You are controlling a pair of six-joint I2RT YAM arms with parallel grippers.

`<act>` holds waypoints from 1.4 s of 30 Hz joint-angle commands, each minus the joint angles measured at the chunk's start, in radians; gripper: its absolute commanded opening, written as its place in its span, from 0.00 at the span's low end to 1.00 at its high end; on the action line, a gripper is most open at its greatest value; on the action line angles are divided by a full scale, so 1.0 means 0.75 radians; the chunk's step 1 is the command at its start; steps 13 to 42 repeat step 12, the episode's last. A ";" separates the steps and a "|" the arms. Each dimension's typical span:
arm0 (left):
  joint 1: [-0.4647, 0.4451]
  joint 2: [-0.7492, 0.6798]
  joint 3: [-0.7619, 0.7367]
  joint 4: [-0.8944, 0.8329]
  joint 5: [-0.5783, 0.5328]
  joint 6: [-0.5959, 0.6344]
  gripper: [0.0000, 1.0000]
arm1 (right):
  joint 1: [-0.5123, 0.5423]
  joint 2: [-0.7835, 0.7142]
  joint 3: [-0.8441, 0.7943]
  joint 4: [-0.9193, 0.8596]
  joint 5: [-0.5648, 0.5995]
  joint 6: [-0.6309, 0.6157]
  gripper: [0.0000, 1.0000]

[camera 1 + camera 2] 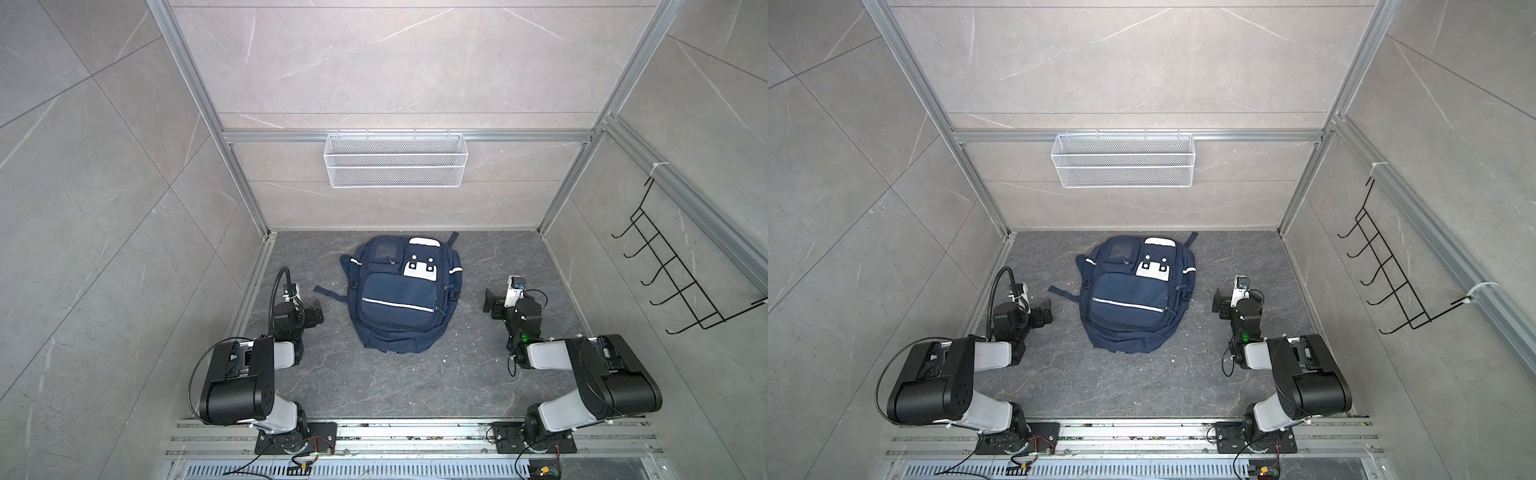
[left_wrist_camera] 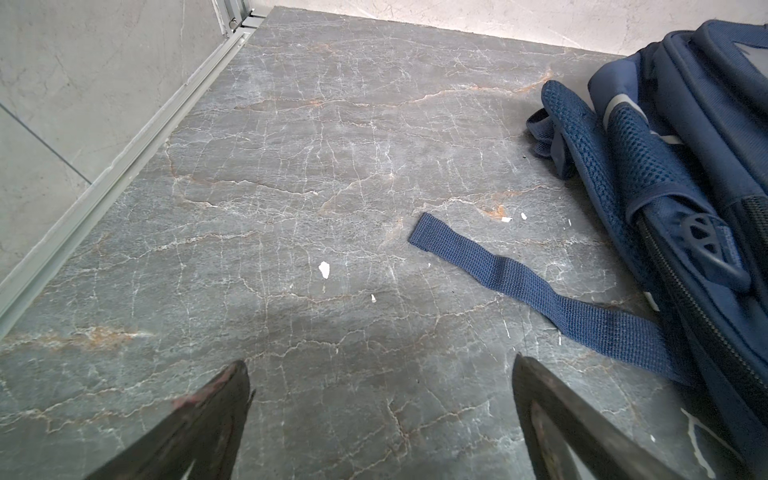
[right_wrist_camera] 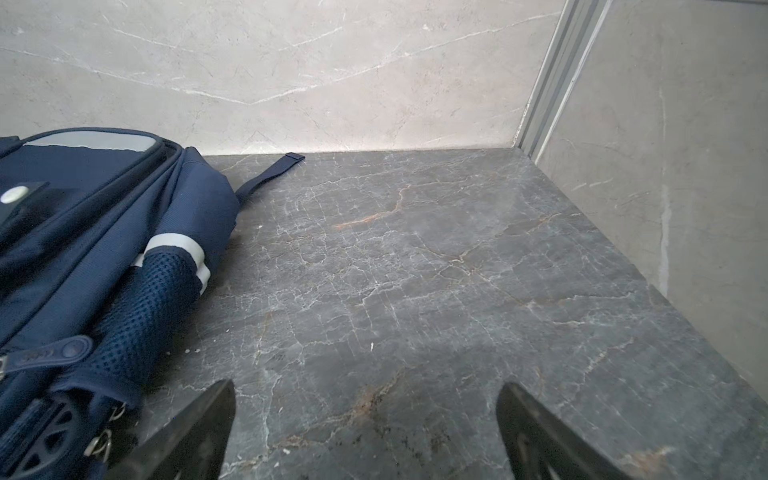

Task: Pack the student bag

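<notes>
Closest to where I stood, the left arm's base (image 1: 291, 436) and the right arm's base (image 1: 536, 438) sat bolted to a metal rail (image 1: 415, 434) along the near edge of the dark marbled tabletop (image 1: 415, 386). Further in, the student bag (image 1: 399, 299) lay flat on that tabletop, front upward and top toward the back wall, between the two grippers and touching neither. Its front pockets looked zipped shut, so what it held could not be seen. One loose strap (image 2: 540, 286) trailed across the stone toward the left gripper (image 1: 316, 315), whose jaws stood spread wide with nothing between them. The right gripper (image 1: 492, 305) was likewise spread wide, gripping nothing, near the bag's other side. Another strap end (image 3: 270, 172) poked out by the back wall. High on that wall a white wire basket (image 1: 395, 176) hung from a frame bar (image 1: 291, 136), and only the wall showed through its mesh. A black hook rack (image 1: 665, 270) hung on the right-hand wall
</notes>
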 commanded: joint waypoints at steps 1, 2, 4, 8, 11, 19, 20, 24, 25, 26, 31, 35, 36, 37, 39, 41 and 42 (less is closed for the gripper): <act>-0.005 0.002 0.036 0.064 0.008 0.039 1.00 | -0.003 0.005 0.005 -0.032 -0.019 -0.002 1.00; -0.005 0.002 0.038 0.065 0.008 0.039 1.00 | -0.003 0.005 0.006 -0.032 -0.025 -0.006 1.00; -0.007 0.002 0.038 0.065 0.007 0.040 1.00 | -0.003 0.006 0.005 -0.034 -0.096 -0.032 1.00; -0.007 0.002 0.038 0.065 0.009 0.040 1.00 | 0.002 0.003 -0.001 -0.020 -0.084 -0.036 1.00; -0.007 0.002 0.038 0.065 0.009 0.039 1.00 | 0.003 0.003 -0.008 -0.009 -0.079 -0.034 1.00; -0.007 0.002 0.037 0.065 0.009 0.039 1.00 | 0.004 0.001 -0.012 -0.007 -0.076 -0.034 1.00; -0.007 0.002 0.037 0.065 0.009 0.039 1.00 | 0.004 0.001 -0.012 -0.007 -0.076 -0.034 1.00; -0.007 0.002 0.037 0.065 0.009 0.039 1.00 | 0.004 0.001 -0.012 -0.007 -0.076 -0.034 1.00; -0.007 0.002 0.037 0.065 0.009 0.039 1.00 | 0.004 0.001 -0.012 -0.007 -0.076 -0.034 1.00; -0.007 0.002 0.037 0.065 0.009 0.039 1.00 | 0.004 0.001 -0.012 -0.007 -0.076 -0.034 1.00; -0.007 0.002 0.037 0.065 0.009 0.039 1.00 | 0.004 0.001 -0.012 -0.007 -0.076 -0.034 1.00; -0.007 0.002 0.037 0.065 0.009 0.039 1.00 | 0.004 0.001 -0.012 -0.007 -0.076 -0.034 1.00; -0.007 0.002 0.037 0.065 0.009 0.039 1.00 | 0.004 0.001 -0.012 -0.007 -0.076 -0.034 1.00; -0.007 0.002 0.037 0.065 0.009 0.039 1.00 | 0.004 0.001 -0.012 -0.007 -0.076 -0.034 1.00; -0.007 0.002 0.037 0.065 0.009 0.039 1.00 | 0.004 0.001 -0.012 -0.007 -0.076 -0.034 1.00; -0.007 0.002 0.037 0.065 0.009 0.039 1.00 | 0.004 0.001 -0.012 -0.007 -0.076 -0.034 1.00; -0.007 0.002 0.037 0.065 0.009 0.039 1.00 | 0.004 0.001 -0.012 -0.007 -0.076 -0.034 1.00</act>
